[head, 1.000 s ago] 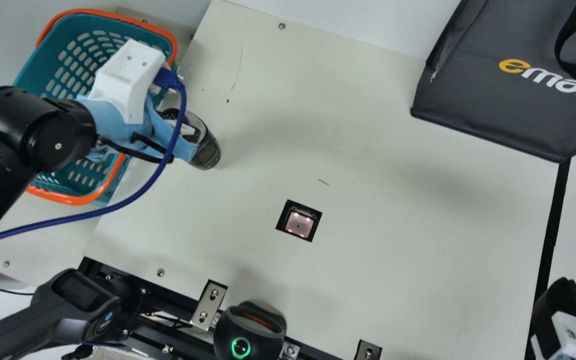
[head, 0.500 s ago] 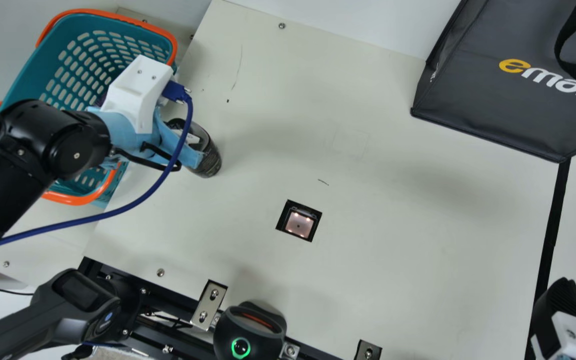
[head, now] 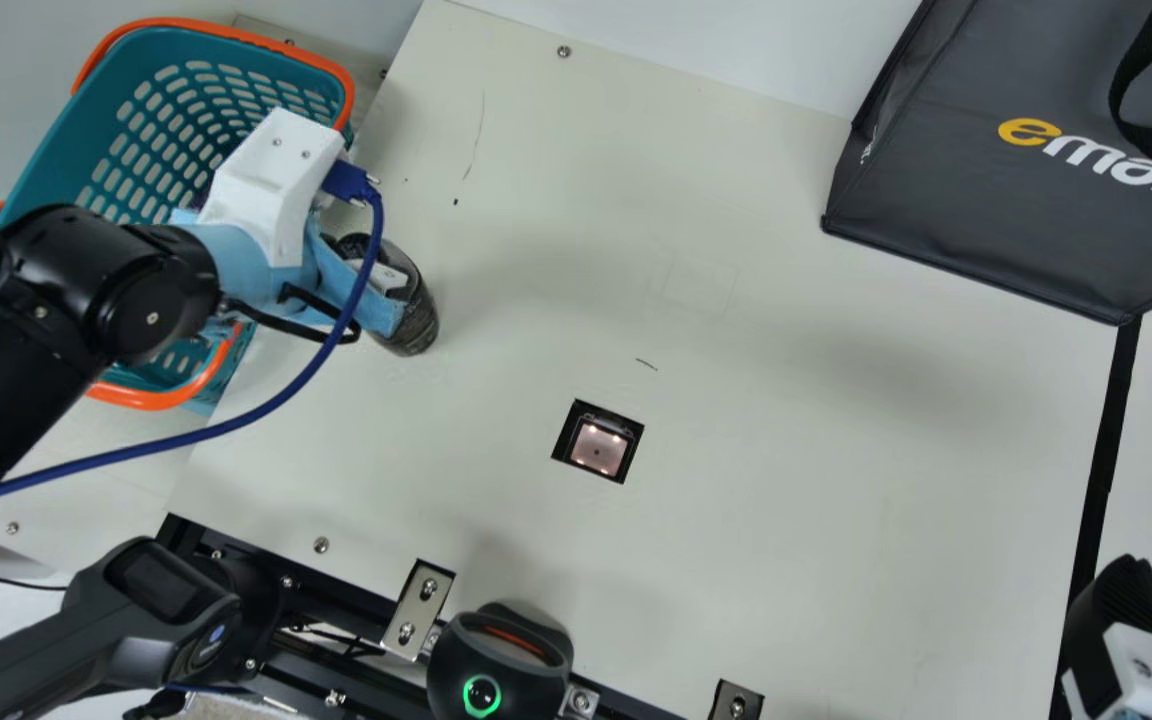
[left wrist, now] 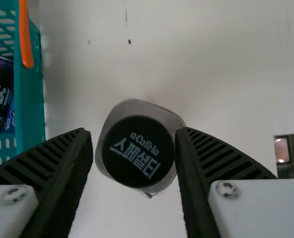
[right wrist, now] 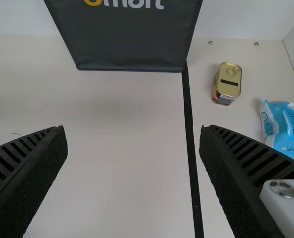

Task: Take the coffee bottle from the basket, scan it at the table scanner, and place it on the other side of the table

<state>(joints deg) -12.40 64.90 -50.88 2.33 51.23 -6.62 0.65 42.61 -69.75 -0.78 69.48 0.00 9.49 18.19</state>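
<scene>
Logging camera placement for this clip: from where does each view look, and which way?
Main view: neck, looking down on the table; left arm and a right-arm finger show.
Left wrist view: left wrist, down onto the coffee bottle; left gripper shows.
Right wrist view: right wrist, over the table towards the dark bag; right gripper shows.
Main shares basket with left wrist, bag with right.

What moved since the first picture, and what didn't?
The left gripper moved a little down the main view, and the bottle it held went with it. The bottle was then let go. The basket, scanner, bag and right gripper stayed put.
</scene>
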